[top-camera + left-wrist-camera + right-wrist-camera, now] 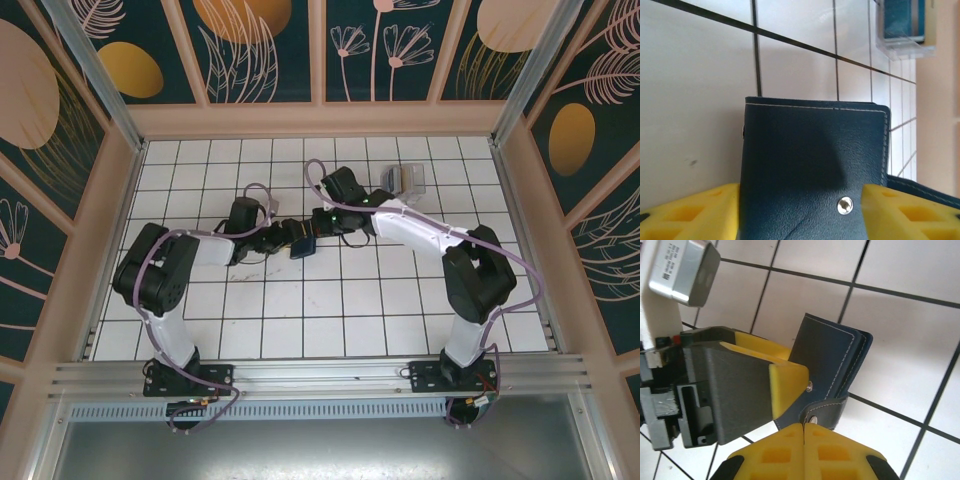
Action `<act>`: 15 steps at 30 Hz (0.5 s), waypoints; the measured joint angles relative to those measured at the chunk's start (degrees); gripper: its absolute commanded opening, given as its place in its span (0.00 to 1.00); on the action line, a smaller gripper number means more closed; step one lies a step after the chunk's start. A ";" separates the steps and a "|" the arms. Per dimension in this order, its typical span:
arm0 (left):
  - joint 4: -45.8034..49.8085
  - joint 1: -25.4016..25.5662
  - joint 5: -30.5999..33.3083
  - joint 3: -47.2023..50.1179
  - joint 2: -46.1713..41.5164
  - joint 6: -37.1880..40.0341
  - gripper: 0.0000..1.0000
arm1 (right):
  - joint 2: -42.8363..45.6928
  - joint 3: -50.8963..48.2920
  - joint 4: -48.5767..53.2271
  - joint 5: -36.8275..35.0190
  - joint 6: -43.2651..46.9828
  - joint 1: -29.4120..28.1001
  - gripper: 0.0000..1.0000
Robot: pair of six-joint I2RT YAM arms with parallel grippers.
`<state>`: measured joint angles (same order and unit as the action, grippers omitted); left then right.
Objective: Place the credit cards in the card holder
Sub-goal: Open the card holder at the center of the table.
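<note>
The card holder (810,165) is a dark navy wallet, folded shut and held up by its clasp tab above mid-table (305,247). My left gripper (800,192) is open, with one yellow finger on each side of it, as the left wrist view confirms by its pads (787,385). My right gripper (804,427) is shut, its tips pinching the grey clasp tab (829,410) at the wallet's snap. The credit cards (900,17), blue and tan, stand in a clear plastic rack (410,180) farther back.
The white tiled table (300,310) is boxed in by wooden walls on three sides. The rack sits at the back right, behind the right arm. Both arms reach in toward the centre, wrists close together.
</note>
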<state>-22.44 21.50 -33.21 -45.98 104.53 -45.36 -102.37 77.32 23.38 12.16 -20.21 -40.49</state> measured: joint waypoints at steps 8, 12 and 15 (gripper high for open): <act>7.30 0.00 3.72 -2.47 -1.11 3.93 0.86 | 0.00 1.33 1.53 0.07 0.28 0.17 0.00; 8.41 0.07 4.52 -3.02 -1.31 4.00 0.86 | 0.00 1.40 1.66 0.39 0.39 0.24 0.00; 9.31 0.04 5.31 -3.32 -1.62 3.96 0.87 | 0.00 2.08 2.32 0.59 0.39 0.24 0.00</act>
<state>-13.13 21.54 -27.90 -49.30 102.91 -41.41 -102.37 79.40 25.69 12.75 -19.81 -40.25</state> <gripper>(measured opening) 0.862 0.046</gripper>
